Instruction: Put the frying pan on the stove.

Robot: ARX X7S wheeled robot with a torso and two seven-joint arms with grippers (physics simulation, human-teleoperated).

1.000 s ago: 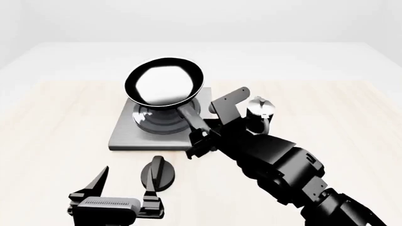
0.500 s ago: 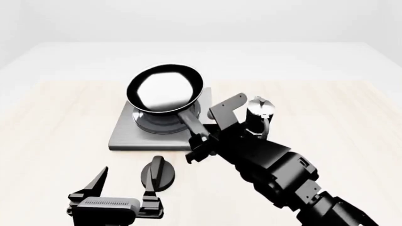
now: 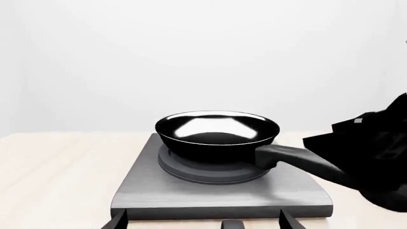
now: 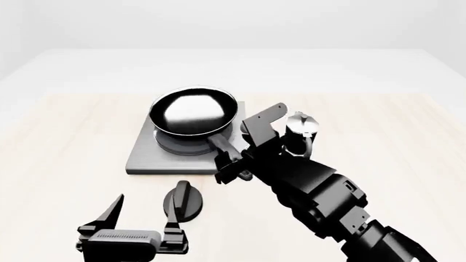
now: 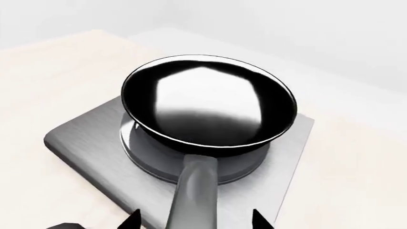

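Surface: pale wooden table (image 4: 65, 142).
Frying pan (image 4: 193, 112): glossy black, round, shallow, resting on the stove (image 4: 145, 155) burner.
Right gripper (image 4: 234, 162): open around the pan's handle.
Left gripper (image 4: 142, 218): jaws spread, holding nothing.

Frying pan (image 4: 193, 112) handle end showing below right pincer (image 4: 231, 164); burner rings mostly covered by pan.

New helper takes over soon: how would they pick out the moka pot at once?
Find the grey stove plate in the middle of the table, with the frying pan over it. Just beyond the stove's right edge, behind the right gripper, stands the moka pot. It alone is small, upright and silver-topped.
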